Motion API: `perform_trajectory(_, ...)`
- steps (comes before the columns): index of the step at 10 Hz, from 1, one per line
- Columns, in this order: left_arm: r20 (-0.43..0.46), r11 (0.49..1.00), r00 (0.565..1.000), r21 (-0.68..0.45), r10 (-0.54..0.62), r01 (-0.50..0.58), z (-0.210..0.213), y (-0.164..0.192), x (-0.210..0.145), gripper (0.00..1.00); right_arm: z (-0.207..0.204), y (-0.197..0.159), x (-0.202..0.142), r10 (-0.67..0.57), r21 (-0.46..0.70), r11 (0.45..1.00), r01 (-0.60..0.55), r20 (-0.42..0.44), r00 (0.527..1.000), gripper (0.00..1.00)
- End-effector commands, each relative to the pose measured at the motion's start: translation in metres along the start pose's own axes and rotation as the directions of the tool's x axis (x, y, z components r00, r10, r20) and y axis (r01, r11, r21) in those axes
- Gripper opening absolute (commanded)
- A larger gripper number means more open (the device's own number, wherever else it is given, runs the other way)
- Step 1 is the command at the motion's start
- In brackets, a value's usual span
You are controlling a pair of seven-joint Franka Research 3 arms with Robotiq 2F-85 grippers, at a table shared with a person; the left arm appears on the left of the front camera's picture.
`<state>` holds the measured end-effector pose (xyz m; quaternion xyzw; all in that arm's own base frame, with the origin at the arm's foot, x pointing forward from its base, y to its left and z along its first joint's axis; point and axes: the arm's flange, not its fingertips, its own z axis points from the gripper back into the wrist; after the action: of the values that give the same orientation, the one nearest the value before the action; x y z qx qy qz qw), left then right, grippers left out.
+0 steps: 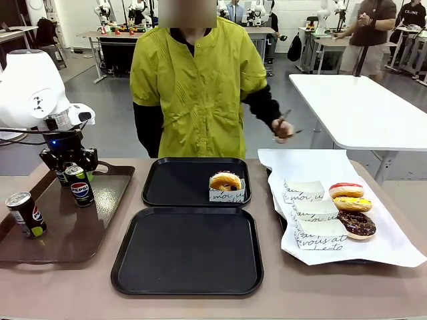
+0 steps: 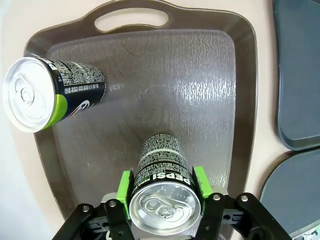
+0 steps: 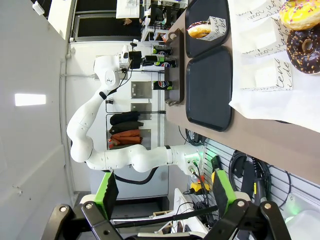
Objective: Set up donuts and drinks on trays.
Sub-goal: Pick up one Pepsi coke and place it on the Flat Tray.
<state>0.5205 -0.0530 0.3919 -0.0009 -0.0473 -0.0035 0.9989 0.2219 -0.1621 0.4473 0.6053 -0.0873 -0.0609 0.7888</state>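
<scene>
While your left gripper [image 1: 69, 167] pinches a Pepsi can [image 1: 80, 187] just under its lid between both green pads, that can is upright near the far edge of the brown tray [image 1: 100, 227]. You'll find a second can [image 1: 27, 213] by the same tray's left edge, well apart from the first. Your right gripper [image 3: 165, 192] hangs off the table, fingers spread with nothing between them. One boxed donut [image 1: 225, 181] sits at the near right corner of the far black tray [image 1: 173, 183]; the near black tray [image 1: 187, 250] lies just in front of it. Three donuts [image 1: 352, 204] lie in a row toward the right edge of the white paper [image 1: 393, 247], and the person's hand [image 1: 283, 128] holds tongs beyond its far edge
</scene>
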Motion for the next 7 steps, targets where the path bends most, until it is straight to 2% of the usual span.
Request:
perform_trajectory(1, 0.000, 1.000, 1.000, 0.000, 0.000, 0.000, 0.000, 0.000, 0.000, 0.58, -0.001, -0.001, -0.001, 0.001, 0.006, 1.000, -0.001, 0.000, 1.000, 1.00)
perform_trajectory(2, 0.015, 0.997, 0.997, -0.002, -0.076, 0.076, 0.010, -0.004, -0.005, 0.58, -0.001, -0.001, -0.001, 0.001, 0.006, 1.000, -0.001, 0.000, 1.000, 1.00)
perform_trajectory(7, -0.015, 0.984, 0.988, 0.090, -0.153, 0.154, 0.132, -0.052, -0.075, 0.58, -0.001, -0.001, -0.001, 0.001, 0.006, 1.000, -0.001, 0.000, 1.000, 1.00)
